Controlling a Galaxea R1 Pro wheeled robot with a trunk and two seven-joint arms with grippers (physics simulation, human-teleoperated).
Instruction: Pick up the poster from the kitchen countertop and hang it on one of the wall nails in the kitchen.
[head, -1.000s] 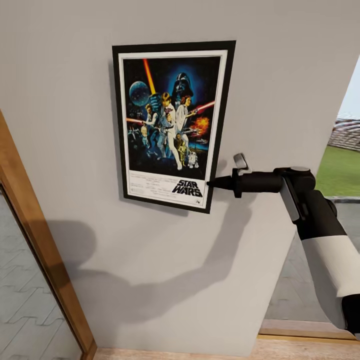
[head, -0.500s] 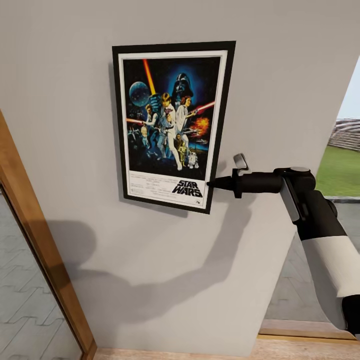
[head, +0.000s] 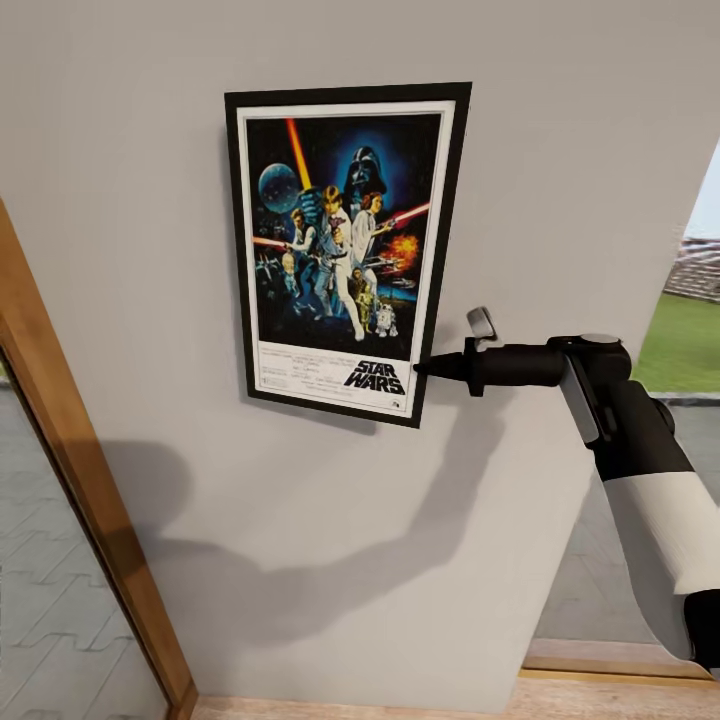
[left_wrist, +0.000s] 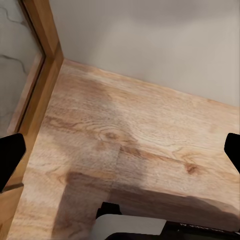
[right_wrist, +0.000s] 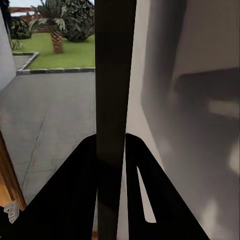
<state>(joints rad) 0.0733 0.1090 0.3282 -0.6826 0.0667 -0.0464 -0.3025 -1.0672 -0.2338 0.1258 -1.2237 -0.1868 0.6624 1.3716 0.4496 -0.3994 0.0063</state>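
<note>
1. Nothing about the arm or the poster (head: 345, 250) has changed place over the last second; only the edges of the head view have slid a little, the wooden door frame (head: 90, 500) at the left and the strip of lawn (head: 680, 345) at the right, which points to a small camera move.
2. From the right wrist view, the right gripper (right_wrist: 111, 150) has its two dark fingers pressed against either face of the poster's black edge, pinching the frame between them.
3. From the head view, that gripper (head: 425, 367) meets the poster's right edge low down, level with the white title strip, and the black forearm runs off horizontally to the right into the white upper arm.
4. The poster is a little off the light grey wall (head: 560, 150), upright but slightly skewed, its top wider than its bottom in this view. Whether it hangs on a nail or is carried by the grip alone cannot be told, since its top edge hides whatever is behind it.
5. Shadows of the arm and the robot's body fall across the wall below the poster.
6. From the left wrist view, the left gripper (left_wrist: 120, 150) has its fingertips showing at opposite edges, spread wide, with nothing between them.
7. Beneath it lies a light wooden floor (left_wrist: 140, 130), meeting the grey wall and the wooden door frame at a corner.
</note>
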